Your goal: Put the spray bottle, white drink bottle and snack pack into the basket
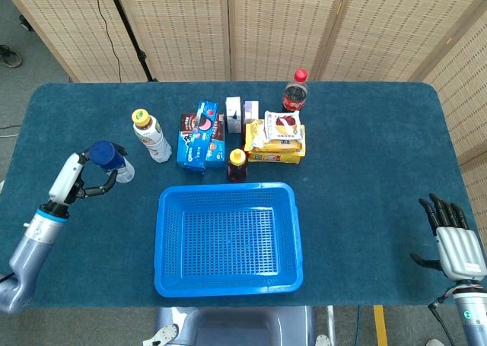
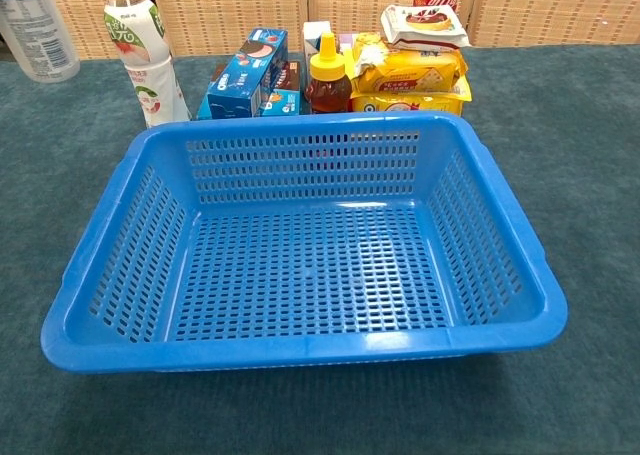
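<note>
My left hand (image 1: 78, 180) grips the spray bottle (image 1: 110, 160), blue cap and clear body, lifted off the table to the left of the blue basket (image 1: 226, 239). In the chest view only the bottle's lower body (image 2: 38, 37) shows at the top left corner. The white drink bottle (image 1: 151, 136) with a yellow cap stands behind the basket's left corner (image 2: 140, 58). A snack pack (image 1: 283, 125) lies on top of yellow cracker packs (image 1: 276, 150) behind the basket. My right hand (image 1: 453, 236) is open, low at the table's right front edge.
Behind the basket stand blue cookie boxes (image 1: 197, 136), a brown sauce bottle (image 1: 237, 165), small cartons (image 1: 242, 114) and a cola bottle (image 1: 294, 92). Folding screens close off the back. The basket (image 2: 300, 265) holds nothing.
</note>
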### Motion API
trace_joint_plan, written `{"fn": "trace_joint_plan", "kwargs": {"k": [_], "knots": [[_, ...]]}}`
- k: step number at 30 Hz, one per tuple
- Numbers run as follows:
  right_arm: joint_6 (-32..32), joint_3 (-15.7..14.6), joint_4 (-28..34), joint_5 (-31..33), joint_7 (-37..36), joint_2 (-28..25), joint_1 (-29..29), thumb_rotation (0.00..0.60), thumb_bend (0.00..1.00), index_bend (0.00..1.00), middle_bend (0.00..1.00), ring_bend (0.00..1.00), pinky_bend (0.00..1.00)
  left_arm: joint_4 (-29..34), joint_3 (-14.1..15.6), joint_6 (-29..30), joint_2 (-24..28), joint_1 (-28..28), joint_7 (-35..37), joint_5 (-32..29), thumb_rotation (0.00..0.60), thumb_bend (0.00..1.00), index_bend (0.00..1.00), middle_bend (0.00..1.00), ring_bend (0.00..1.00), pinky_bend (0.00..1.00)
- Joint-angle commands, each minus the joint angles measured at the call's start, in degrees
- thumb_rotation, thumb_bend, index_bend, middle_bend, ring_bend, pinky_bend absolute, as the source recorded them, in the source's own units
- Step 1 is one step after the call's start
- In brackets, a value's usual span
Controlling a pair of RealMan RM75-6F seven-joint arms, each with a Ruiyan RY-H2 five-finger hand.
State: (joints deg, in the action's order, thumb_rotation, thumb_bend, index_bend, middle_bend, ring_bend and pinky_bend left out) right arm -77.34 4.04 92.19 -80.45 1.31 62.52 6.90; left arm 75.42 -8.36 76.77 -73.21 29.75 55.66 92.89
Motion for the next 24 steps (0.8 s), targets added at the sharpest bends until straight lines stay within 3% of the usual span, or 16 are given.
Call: {"fn": "trace_joint_plan", "kwargs": {"k": [1, 6, 11, 16, 20, 24], "knots": [[0.00, 0.02, -0.03, 0.07, 0.05, 0.06, 0.02, 0.600, 0.00, 0.00, 0.00, 0.00, 0.00, 15.49, 2.26, -4.43, 9.95, 3.49, -11.06, 6.15, 0.600, 0.68, 0.61, 0.48, 0.46, 0.57], [0.25, 0.14, -0.20, 0.43, -0.17, 0.02, 0.14, 0.600, 0.00, 0.00, 0.00, 0.00, 0.00, 25.61, 1.68, -11.54, 10.95, 7.88, -22.66, 6.56, 0.600, 0.68, 0.61, 0.48, 0.46, 0.57], [0.41, 0.28, -0.39, 0.68, -0.80, -0.13, 0.18, 0.600, 0.00, 0.00, 0.00, 0.00, 0.00, 31.42, -0.32, -19.51, 5.68, 12.55, -35.59, 1.59, 0.600, 0.68, 0.61, 0.48, 0.46, 0.57], [0.98, 0.10, -0.69, 0.76, -1.29, -0.19, 0.31, 0.600, 0.00, 0.00, 0.00, 0.00, 0.00, 31.05, -2.15, -25.91, -3.12, 16.61, -47.71, -7.30, 0.600, 0.67, 0.60, 0.48, 0.45, 0.57], [1.39, 0.02, -0.87, 0.91, -1.54, -0.20, 0.41, 0.600, 0.00, 0.00, 0.00, 0.00, 0.00, 27.93, -3.45, -26.34, -10.71, 18.53, -55.13, -14.06, 0.600, 0.67, 0.60, 0.48, 0.44, 0.57], [1.80, -0.07, -1.05, 1.08, -1.63, -0.14, 0.52, 0.600, 0.00, 0.00, 0.00, 0.00, 0.00, 24.70, -3.81, -25.83, -15.46, 19.52, -60.09, -18.79, 0.600, 0.65, 0.52, 0.40, 0.34, 0.52]]}}
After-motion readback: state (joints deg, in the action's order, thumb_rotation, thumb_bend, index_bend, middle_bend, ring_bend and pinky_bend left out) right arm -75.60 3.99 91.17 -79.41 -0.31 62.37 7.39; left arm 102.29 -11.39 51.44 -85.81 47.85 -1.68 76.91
